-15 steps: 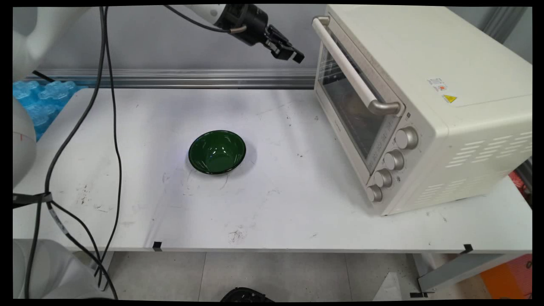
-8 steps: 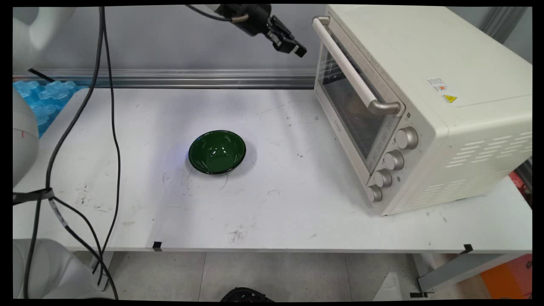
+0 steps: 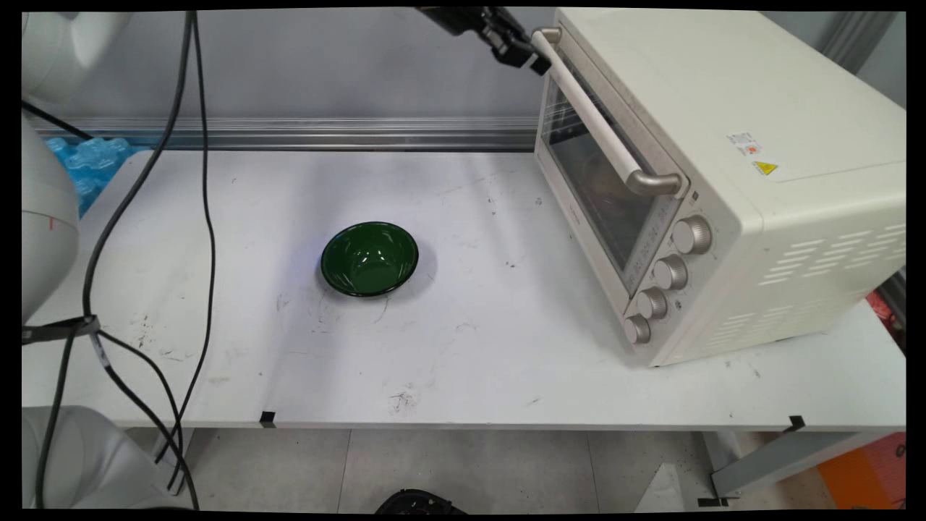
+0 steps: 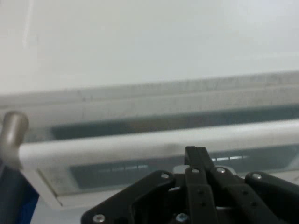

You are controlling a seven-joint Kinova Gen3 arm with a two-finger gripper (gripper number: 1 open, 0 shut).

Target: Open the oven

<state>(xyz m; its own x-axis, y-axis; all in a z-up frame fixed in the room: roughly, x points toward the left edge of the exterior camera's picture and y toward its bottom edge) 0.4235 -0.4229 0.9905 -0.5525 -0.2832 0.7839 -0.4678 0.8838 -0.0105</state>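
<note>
Item 1, end effector [image 3: 534,64]: black, 2-finger, entering at the top edge of the main view and tilted down to the right. Its tip sits at the far upper end of the oven handle [image 3: 604,126], just beside it or touching; contact cannot be confirmed. In the hand view the end effector [image 4: 196,154] shows its fingers drawn together into a single narrow tip, closed, with nothing between them, directly below the handle bar [image 4: 154,142].

Item 2, toaster oven [image 3: 723,181]: cream-white, standing on the right part of the tabletop [image 3: 470,347], door shut, glass front facing left. Handle is a long white bar on metal end brackets, running diagonally across the door top. 4 round knobs [image 3: 669,273] in a column on the near front corner.

Item 3, bowl [image 3: 370,258]: dark green, upright, nothing visible inside, on the tabletop left of centre, well apart from the oven and the end effector.

Item 4, black cables [image 3: 195,217]: hanging at the left side.
</note>
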